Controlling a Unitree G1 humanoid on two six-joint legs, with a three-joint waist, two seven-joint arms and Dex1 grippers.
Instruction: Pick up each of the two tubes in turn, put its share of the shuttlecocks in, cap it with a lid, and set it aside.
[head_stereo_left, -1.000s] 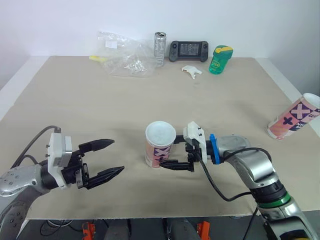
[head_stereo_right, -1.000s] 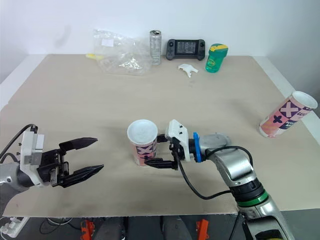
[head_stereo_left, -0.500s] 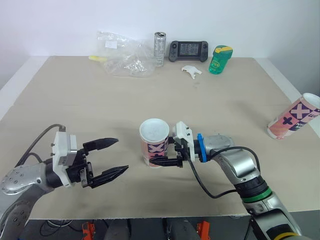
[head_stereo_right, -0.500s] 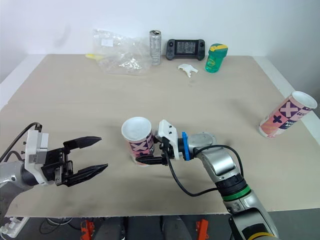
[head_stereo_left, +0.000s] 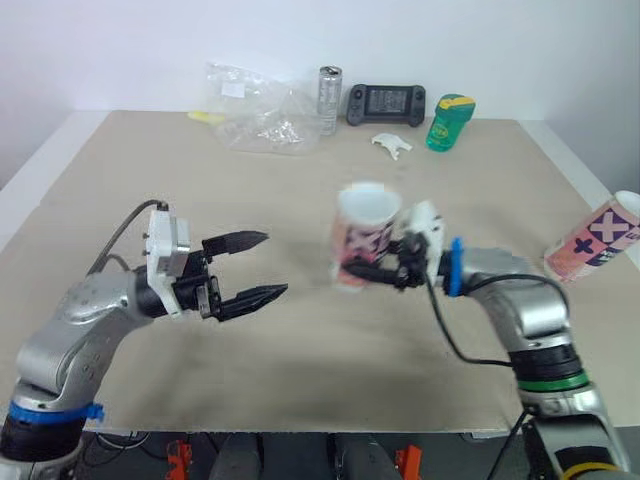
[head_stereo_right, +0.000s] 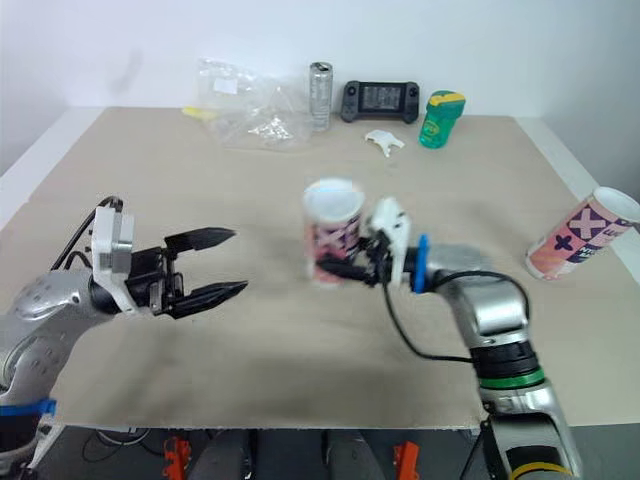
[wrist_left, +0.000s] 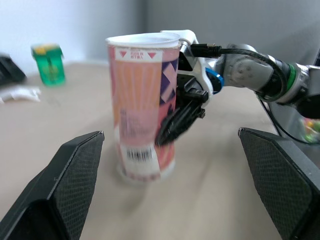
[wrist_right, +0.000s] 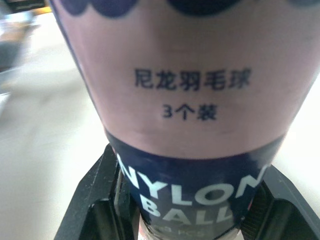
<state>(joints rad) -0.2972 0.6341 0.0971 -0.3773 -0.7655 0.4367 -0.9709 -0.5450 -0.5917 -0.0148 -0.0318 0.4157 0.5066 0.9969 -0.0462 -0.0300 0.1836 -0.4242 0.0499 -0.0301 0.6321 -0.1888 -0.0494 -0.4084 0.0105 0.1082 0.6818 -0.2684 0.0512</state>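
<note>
Gripping the upright pink-and-navy cardboard tube (head_stereo_left: 362, 232) near its base with the right gripper (head_stereo_left: 366, 273); hanging the left gripper (head_stereo_left: 272, 265) wide open, apart from it, above the beige table (head_stereo_left: 300, 170).

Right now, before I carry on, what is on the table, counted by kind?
Tubes: 2, the held tube in the right gripper and the second tube at the table's right edge
Drink can: 1
Game console: 1
Green bottle: 1
Clear plastic bag: 1
Small white piece: 1
Yellow item by the bag: 1
Total: 8
</note>
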